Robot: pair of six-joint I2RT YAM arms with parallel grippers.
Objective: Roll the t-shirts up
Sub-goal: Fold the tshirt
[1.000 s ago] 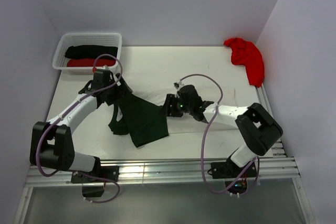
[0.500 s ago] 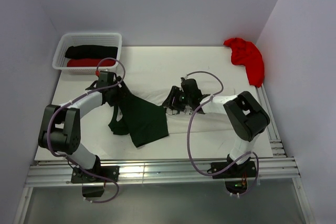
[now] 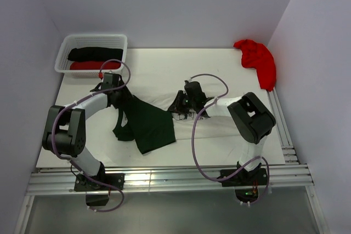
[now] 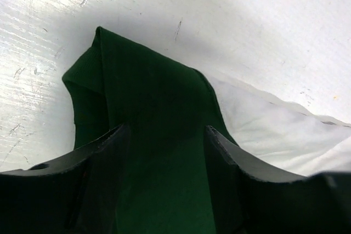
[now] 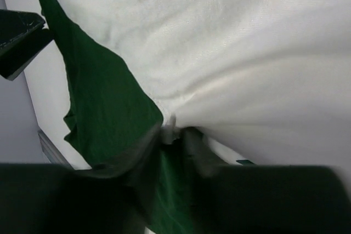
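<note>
— So, where does the white t-shirt lie?
— Flat on the table between the two arms, with its green sleeve bunched at the left.
— And the left gripper?
— Its jaws stand apart, one finger on either side of a raised fold of that green sleeve.
— The right gripper?
— Nearly pressed together, pinching cloth where white meets green, though its own view is blurred there.
</note>
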